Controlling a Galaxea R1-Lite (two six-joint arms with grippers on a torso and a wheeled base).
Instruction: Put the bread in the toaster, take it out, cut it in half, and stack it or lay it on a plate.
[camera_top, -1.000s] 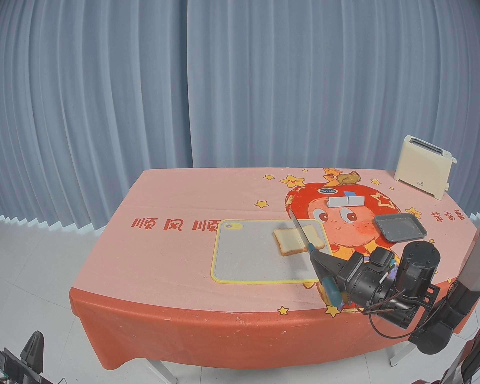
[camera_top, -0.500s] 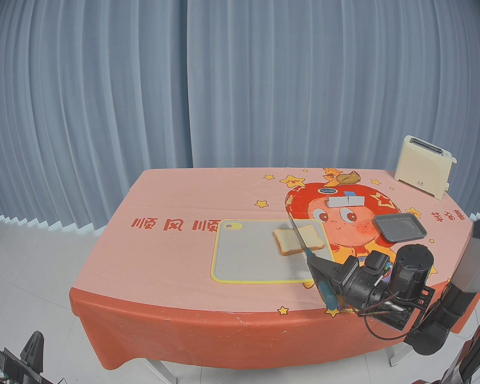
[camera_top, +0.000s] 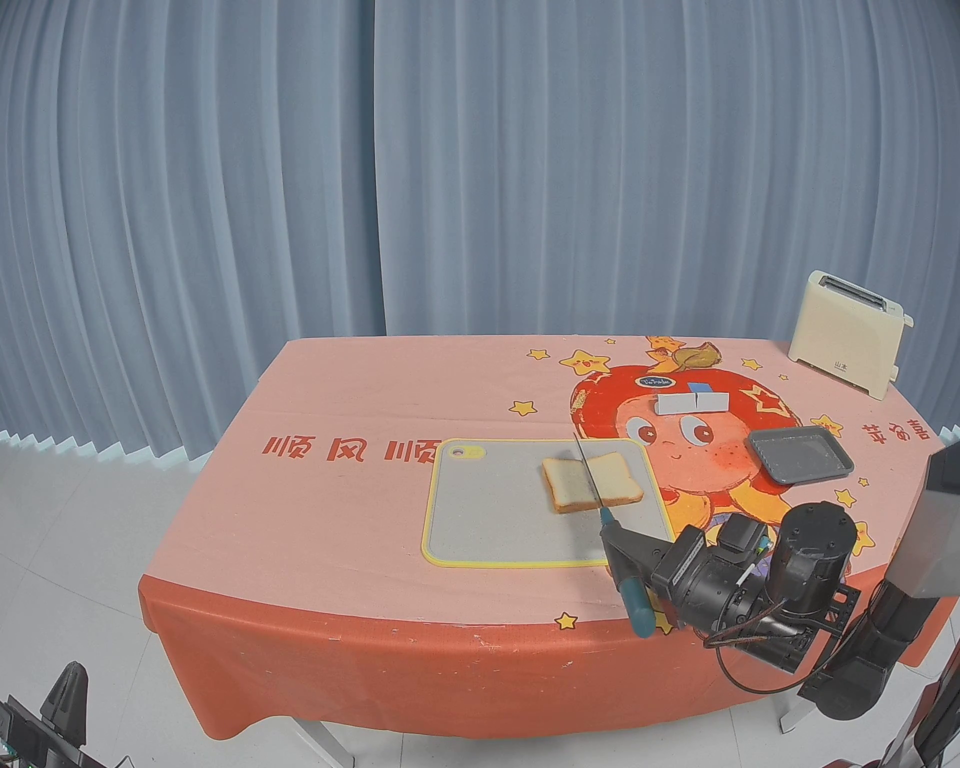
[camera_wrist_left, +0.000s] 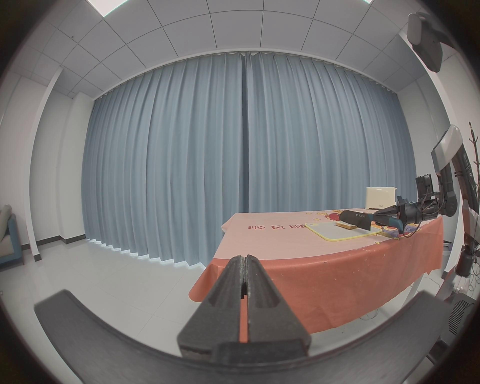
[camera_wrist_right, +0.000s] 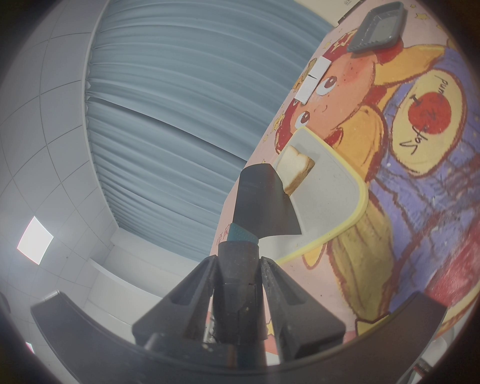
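On the cutting board (camera_top: 500, 520), a slice of bread (camera_top: 592, 482) is crossed by the blade of a knife (camera_wrist_right: 261, 207)
The knife's handle is clamped between the fingers of the right gripper (camera_top: 628, 548) by the near right edge of the table (camera_top: 340, 500), blade laid over the slice's middle; whether steel meets crumb cannot be told. The left gripper (camera_wrist_left: 243, 300) is held low beyond the table's left side, fingers pressed together on nothing. A cream toaster (camera_top: 848, 333) is set at the far right corner, a dark tray (camera_top: 798, 455) right of the board
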